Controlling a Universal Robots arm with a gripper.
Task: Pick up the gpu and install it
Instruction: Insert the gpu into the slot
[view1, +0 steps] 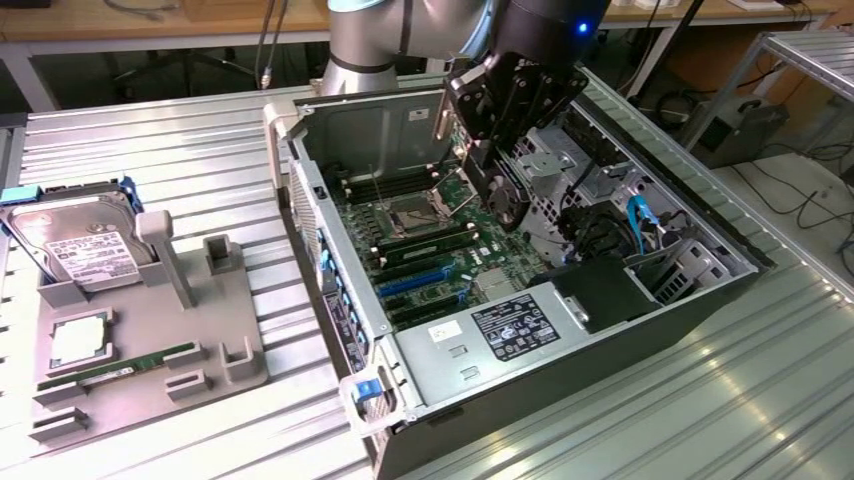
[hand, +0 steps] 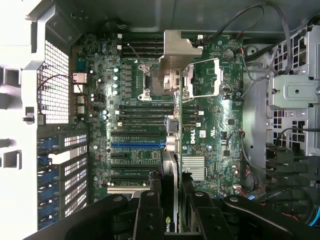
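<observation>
Here, the arm reaches steeply down into the open computer case (view1: 367, 125), its gripper (view1: 491, 150) clamped on the gpu (view1: 507, 200).
Inside the case, the black jointed fingers (hand: 150, 210) pinch the thin card edge-on and upright above the green motherboard (hand: 215, 125), its bent silver metal bracket (hand: 177, 50) at the end farthest from them. Whether its lower edge touches a slot is hard to tell. Outside the case, a grey moulded tray (view1: 200, 300) holds a silver, white-labelled hard drive (view1: 80, 250) and a narrow green RAM stick (view1: 120, 368).

Bright, even light — case panel (hand: 15, 75) glares white.
</observation>
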